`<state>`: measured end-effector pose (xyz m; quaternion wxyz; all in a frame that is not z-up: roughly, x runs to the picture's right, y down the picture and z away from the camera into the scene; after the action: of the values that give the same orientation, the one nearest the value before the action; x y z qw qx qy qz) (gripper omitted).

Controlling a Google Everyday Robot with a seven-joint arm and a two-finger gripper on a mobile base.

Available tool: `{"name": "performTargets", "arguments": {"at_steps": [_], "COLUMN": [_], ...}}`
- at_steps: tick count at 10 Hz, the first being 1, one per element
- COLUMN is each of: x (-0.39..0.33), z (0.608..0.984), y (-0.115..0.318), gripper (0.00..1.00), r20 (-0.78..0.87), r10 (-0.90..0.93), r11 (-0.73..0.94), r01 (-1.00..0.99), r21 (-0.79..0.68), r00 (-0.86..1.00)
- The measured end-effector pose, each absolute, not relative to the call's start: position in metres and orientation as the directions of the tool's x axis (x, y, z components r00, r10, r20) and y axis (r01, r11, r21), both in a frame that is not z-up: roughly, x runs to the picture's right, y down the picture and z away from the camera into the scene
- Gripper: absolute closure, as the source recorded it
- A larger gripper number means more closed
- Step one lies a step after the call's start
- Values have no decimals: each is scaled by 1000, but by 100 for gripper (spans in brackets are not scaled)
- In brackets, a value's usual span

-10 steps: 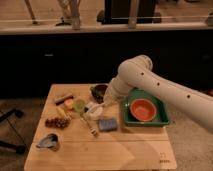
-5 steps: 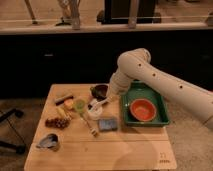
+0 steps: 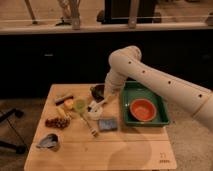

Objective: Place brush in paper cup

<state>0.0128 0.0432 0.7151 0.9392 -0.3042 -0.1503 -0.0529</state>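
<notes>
Camera view: my arm has barely moved over the last second, and my gripper (image 3: 101,104) now sits low over the cluster in the middle of the table.

The slim white-handled brush with the dark head (image 3: 98,105) shows as a pale streak slanting down-left from my gripper into the small round white paper cup (image 3: 93,112); its tip appears to meet the rim, so I judge the placing to be nearly complete, release pending. I cannot tell the state of my fingers. The cup stands just beside the light-green cup (image 3: 79,105), left of the green tray (image 3: 160,119) holding the orange bowl (image 3: 142,109).
</notes>
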Motion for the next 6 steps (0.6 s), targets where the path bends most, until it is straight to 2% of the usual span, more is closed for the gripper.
{"name": "performTargets", "arguments": {"at_steps": [6], "x": [16], "z": [717], "y": [38], "gripper": [99], "r20": [262], "r10": [-60], "r11": [823], "r01": [196], "r21": [-533], "r00": [963]}}
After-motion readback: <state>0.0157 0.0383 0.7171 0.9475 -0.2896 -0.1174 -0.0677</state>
